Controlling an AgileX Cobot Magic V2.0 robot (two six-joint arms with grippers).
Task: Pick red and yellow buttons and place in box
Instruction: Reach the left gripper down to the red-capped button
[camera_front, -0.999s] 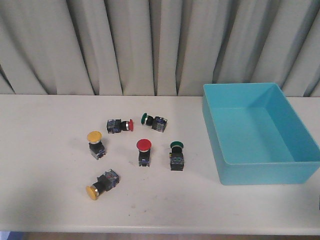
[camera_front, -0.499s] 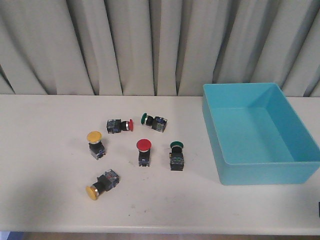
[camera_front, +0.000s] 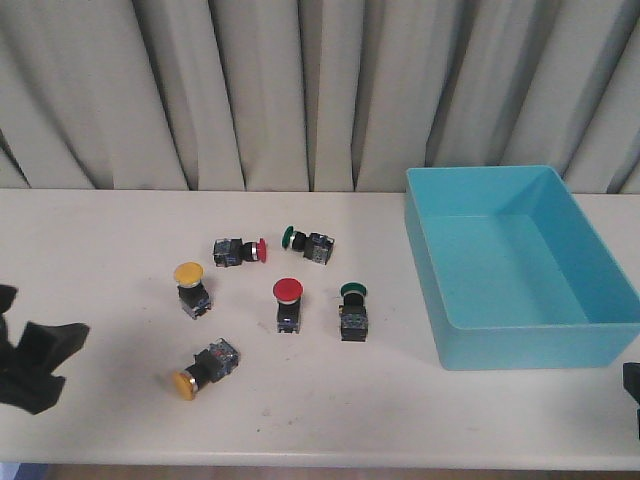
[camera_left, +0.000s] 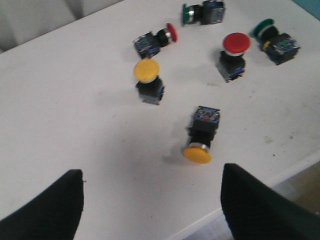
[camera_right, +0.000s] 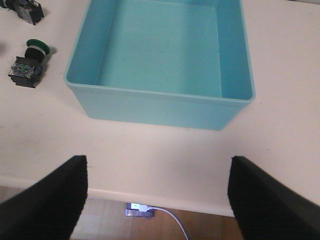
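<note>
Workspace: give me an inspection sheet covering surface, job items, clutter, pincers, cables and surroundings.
Surface: white table, a few faint marks near its front edge.
Job's things: two yellow buttons, one upright, one on its side; two red buttons, one upright, one on its side; turquoise box at right, nothing in it.
Clutter: two green buttons, one upright, one on its side.
Pincers: left pincer open, above the table's front edge near the fallen yellow button; right pincer open, in front of the box; both hold nothing.
Cables: one white cable on the floor below the table.
Surroundings: grey curtain behind the table.
</note>
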